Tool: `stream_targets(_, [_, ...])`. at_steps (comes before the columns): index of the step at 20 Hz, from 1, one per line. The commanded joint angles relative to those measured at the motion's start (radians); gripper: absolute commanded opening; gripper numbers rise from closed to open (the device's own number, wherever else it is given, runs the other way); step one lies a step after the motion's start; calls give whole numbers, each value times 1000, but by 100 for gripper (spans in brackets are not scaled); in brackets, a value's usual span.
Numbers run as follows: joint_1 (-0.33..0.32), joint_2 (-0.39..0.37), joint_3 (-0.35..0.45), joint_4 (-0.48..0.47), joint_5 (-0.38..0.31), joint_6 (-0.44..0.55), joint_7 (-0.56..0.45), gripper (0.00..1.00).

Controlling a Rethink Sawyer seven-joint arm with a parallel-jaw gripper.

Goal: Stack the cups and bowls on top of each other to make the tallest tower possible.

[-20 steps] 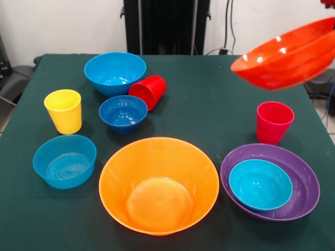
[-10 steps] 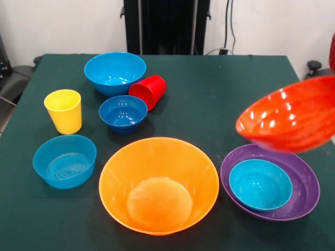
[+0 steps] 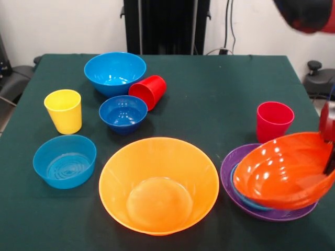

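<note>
Front view — wide glossy red-orange plastic bowl (image 3: pixel 285 175) tilted over the shallow purple plastic bowl (image 3: pixel 235 175), covering the small blue bowl (image 3: pixel 242 197) nested there. Tool (image 3: pixel 328 151) at its right rim, only partly visible; it is gripping the bowl. Risk, as judged: released while tilted, the bowl may seat crooked or slide onto the counter (image 3: pixel 209 99).

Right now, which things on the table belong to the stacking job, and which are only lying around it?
Belonging to the job:
- red-orange bowl, tilted over the purple bowl
- orange bowl
- large blue bowl, dark blue bowl, shallow blue bowl
- yellow cup, tipped red cup, upright pinkish-red cup

Not part of it:
- black pedestal
- wall cables
</note>
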Motion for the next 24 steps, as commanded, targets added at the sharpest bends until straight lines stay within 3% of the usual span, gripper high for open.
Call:
stream_targets(1, [-27, 51, 101, -14, -38, -3, -41, 0])
stream_targets(12, [-17, -60, 109, 218, -42, -101, -8, 0])
stream_targets(21, [2, -75, 99, 254, -48, -105, 3, 0])
stream_targets(22, [1, -70, 99, 243, -46, -93, 2, 100])
stream_targets(24, [-3, -66, 104, 231, -52, -88, -25, 100])
